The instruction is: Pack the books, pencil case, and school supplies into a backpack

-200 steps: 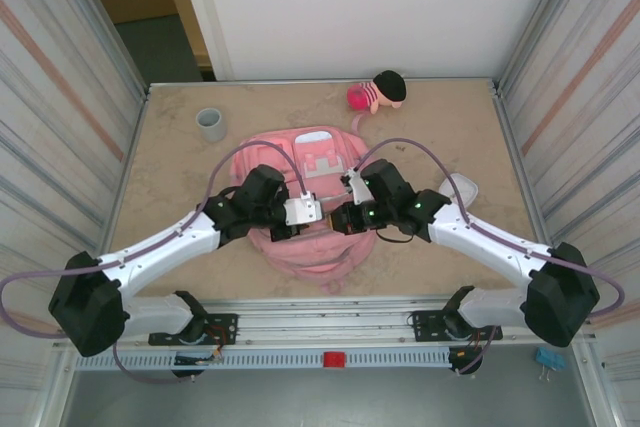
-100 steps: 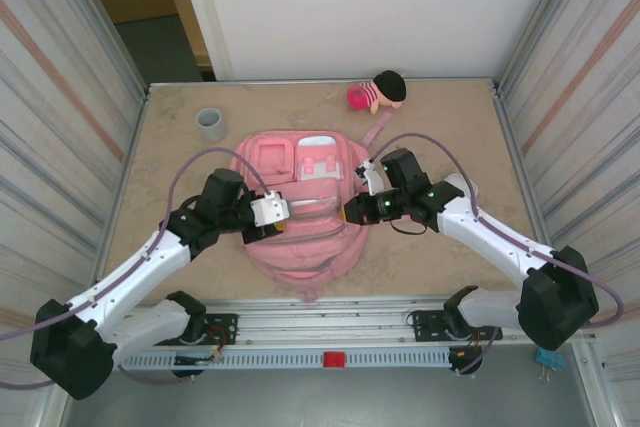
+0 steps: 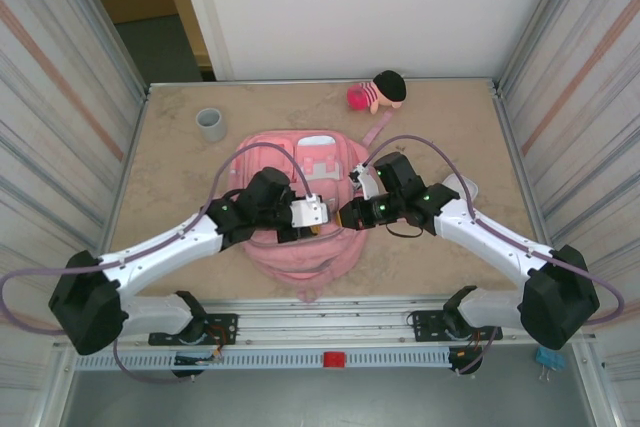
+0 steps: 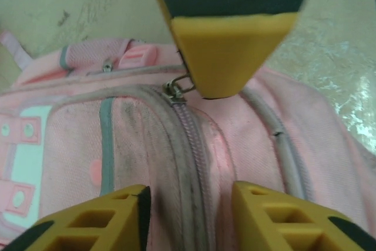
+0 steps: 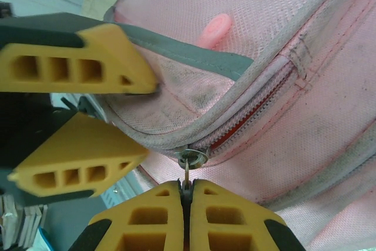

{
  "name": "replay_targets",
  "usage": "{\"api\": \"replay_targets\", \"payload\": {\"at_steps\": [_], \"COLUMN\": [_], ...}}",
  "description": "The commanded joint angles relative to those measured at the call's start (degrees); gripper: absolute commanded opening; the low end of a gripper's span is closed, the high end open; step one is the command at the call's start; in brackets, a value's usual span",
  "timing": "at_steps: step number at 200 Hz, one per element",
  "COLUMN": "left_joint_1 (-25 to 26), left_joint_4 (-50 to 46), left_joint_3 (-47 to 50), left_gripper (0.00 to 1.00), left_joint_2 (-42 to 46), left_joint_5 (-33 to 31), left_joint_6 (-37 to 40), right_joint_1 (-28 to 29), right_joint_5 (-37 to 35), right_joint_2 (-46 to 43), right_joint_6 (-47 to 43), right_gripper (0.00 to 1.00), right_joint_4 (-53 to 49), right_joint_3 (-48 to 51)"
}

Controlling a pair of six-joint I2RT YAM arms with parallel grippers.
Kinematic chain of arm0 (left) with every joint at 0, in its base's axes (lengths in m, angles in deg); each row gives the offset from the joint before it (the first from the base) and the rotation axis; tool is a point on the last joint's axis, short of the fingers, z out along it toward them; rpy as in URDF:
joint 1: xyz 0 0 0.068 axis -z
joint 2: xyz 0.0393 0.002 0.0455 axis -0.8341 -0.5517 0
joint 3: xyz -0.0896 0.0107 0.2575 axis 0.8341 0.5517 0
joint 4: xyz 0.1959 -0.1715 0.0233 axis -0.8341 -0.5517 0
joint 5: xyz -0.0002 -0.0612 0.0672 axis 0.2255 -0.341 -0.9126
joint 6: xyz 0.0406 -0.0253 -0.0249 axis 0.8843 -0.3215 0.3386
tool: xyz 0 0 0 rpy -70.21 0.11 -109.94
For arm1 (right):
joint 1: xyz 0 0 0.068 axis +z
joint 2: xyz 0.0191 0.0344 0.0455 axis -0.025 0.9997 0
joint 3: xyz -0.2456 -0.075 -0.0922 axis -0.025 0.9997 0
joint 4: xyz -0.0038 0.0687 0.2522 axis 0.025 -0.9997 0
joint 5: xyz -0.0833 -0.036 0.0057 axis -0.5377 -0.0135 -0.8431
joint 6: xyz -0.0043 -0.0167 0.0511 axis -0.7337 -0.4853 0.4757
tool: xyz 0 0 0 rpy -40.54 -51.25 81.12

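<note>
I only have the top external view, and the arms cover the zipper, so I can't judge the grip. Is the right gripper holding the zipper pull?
Observer: Yes. In the right wrist view the right gripper is shut on the metal zipper pull.
Operator: Any opening yet?
Observer: Barely: a thin reddish slit shows beside the pull; the rest of the zipper is closed.
Operator: And the other arm?
Observer: The left gripper is open, straddling the zipper seam on the backpack.
</note>
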State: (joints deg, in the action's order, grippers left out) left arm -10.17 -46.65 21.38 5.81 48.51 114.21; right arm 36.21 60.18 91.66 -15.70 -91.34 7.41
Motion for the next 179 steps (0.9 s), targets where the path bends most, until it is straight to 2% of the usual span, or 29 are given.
{"api": "replay_targets", "payload": {"at_steps": [1, 15, 31, 82, 125, 135, 144, 156, 159, 167, 179], "left_joint_1": [0.15, 0.15, 0.01, -1.83, -2.53, -2.60, -2.58, -2.60, -2.75, -2.92, -3.93], "left_joint_4": [1.37, 0.35, -1.37, -2.85, -3.80, -3.48, -2.69, -1.49, -1.12, -0.74, -2.56], "left_joint_3": [-2.42, -2.37, -1.83, 1.35, 1.91, 2.05, 2.21, 2.18, 2.22, 1.72, -0.91], "left_gripper": [0.23, 0.07, 0.00, 0.00, 0.00, 0.06, 0.17, 0.40, 0.45, 0.57, 0.74], "left_joint_2": [-1.46, -1.25, -0.37, 4.18, 4.89, 4.93, 5.21, 6.11, 6.42, 7.30, 8.45], "left_joint_5": [-0.64, 0.12, 1.13, 7.39, 9.12, 8.53, 7.31, 4.38, 3.71, 0.95, -3.07], "left_joint_6": [0.63, 1.51, 2.85, 5.55, 7.43, 6.73, 5.13, 1.66, 0.43, -3.11, -10.12], "right_joint_1": [0.28, -1.29, -4.70, -10.67, -11.03, -10.61, -10.24, -10.01, -10.00, -10.00, -9.73], "right_joint_5": [1.32, 0.75, -0.98, -6.51, -6.08, -5.82, -6.64, -8.06, -8.45, -9.13, -11.03], "right_joint_2": [-1.90, -2.13, -1.64, 4.56, 12.90, 13.15, 12.79, 12.13, 11.88, 11.39, 10.19], "right_joint_6": [0.54, 0.54, 1.55, 2.59, 2.99, 2.98, 2.97, 3.18, 3.27, 3.09, 2.19], "right_gripper": [0.00, 0.00, 0.00, 0.00, 0.00, 0.00, 0.00, 0.23, 0.34, 0.49, 0.62], "right_joint_4": [1.34, 2.03, 3.95, 8.59, 12.07, 12.22, 11.03, 8.22, 6.80, 4.04, -0.84], "right_joint_3": [-1.53, -0.04, 2.44, 0.73, -3.22, -3.85, -4.78, -6.37, -7.32, -9.07, -12.50]}}
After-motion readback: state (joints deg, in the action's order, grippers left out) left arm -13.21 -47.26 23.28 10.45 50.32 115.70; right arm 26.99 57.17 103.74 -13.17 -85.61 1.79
